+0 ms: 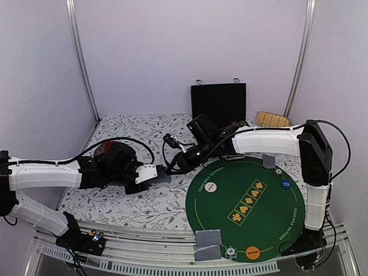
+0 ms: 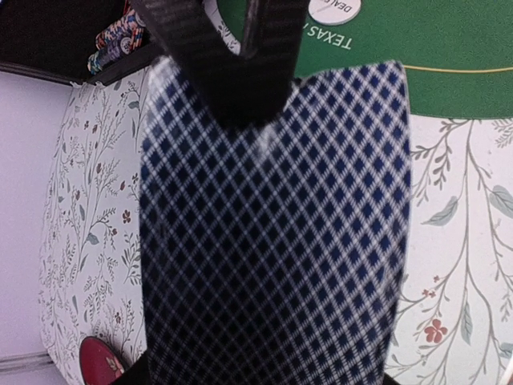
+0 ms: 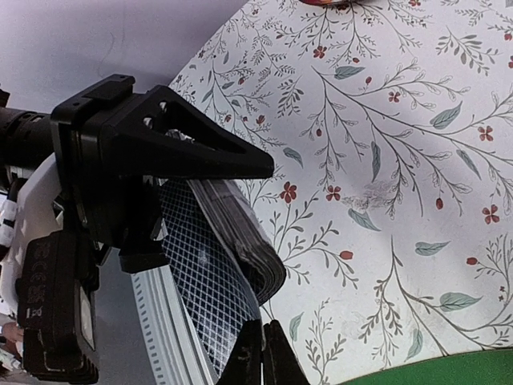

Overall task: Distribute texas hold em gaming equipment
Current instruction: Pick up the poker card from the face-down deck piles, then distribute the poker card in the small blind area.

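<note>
Left jaws pinch card deck point(image 2: 272, 241), right jaws just one card, opposite ends.

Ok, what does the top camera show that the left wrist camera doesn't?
Only the top view: both arms, dealt cards at the near edge of the green mat, the blue disc and orange disc. Only the left wrist: the card back's diamond pattern close up. Both: the deck in the left gripper, the right gripper shut on its top card, the white disc.
</note>
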Controlling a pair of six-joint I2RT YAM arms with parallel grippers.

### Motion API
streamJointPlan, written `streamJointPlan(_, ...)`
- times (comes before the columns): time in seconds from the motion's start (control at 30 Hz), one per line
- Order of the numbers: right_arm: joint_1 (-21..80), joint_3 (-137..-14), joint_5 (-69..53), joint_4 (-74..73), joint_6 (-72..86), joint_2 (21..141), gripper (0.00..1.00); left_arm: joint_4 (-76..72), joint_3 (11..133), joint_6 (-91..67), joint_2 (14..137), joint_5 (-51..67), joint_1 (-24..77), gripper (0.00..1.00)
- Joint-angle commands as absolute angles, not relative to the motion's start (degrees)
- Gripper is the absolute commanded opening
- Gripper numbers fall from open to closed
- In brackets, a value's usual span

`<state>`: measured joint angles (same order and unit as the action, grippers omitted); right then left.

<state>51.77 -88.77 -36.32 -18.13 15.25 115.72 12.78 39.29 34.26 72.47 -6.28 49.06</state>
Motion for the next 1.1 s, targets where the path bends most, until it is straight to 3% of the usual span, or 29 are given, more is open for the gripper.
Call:
streamJointPlan(0.0,51.8,-91.1,-34.0,-23.1,10.5,112.2,0.03,12.0,39.9,33.8,72.7,-6.1,48.8,0.49)
streamJointPlan(0.43,45.6,-92.0,-22.6,-39.4,-8.5,99.2,0.02,12.6,40.2,33.4,72.6,-6.4,48.8,0.49)
streamJointPlan(0.57,38.9,-90.9,-18.5,-43.5,-8.3,96.5,0.02,13.1,40.5,33.1,72.6,-6.4,48.8,0.49)
streamJointPlan(0.77,20.7,-75.7,-24.4,-33.3,7.7,87.0,0.02,13.4,41.0,32.4,72.1,-6.4,49.0,0.49)
streamJointPlan(0.9,7.7,-53.8,-27.4,-8.5,26.0,76.9,0.02,13.4,41.6,31.6,72.0,-5.8,49.2,0.49)
streamJointPlan(0.97,5.3,-44.3,-24.6,2.7,38.1,73.4,0.02,13.5,41.8,31.4,72.0,-5.6,49.2,0.49)
streamJointPlan(1.07,5.1,-39.6,-13.0,6.1,51.2,72.5,0.02,13.5,42.2,31.0,72.1,-5.0,49.5,0.49)
